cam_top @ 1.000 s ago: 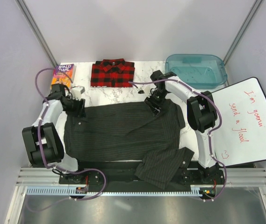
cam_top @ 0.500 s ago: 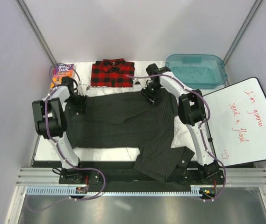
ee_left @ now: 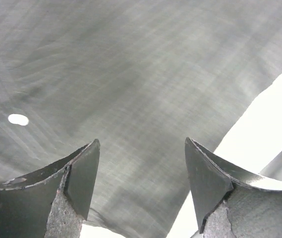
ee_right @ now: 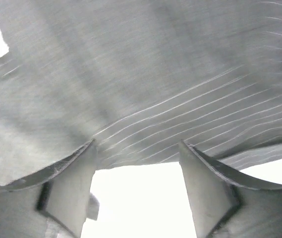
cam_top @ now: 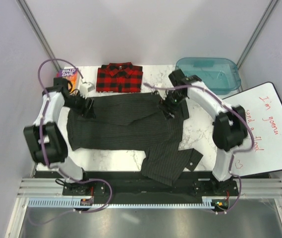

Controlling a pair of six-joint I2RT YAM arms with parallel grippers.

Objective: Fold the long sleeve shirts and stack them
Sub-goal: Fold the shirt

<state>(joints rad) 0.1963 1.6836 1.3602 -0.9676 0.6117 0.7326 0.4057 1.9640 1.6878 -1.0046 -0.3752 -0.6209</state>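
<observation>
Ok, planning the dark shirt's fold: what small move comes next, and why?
Probably bring the right gripper to the sleeve trailing over the near edge. Both it and the left gripper stand open, holding nothing, and the dark shirt lies spread.

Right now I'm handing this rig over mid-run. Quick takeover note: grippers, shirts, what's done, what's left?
Left gripper: open, holding nothing, over the far left corner of the charcoal shirt.
Right gripper: open, holding nothing, at that shirt's far right corner.
Charcoal shirt: spread out mid-table, unfolded, one sleeve bunched over the near edge.
Plaid shirt: folded, at the far edge.
Done: plaid shirt folded.
Left: fold the charcoal shirt, then stack the two.
</observation>
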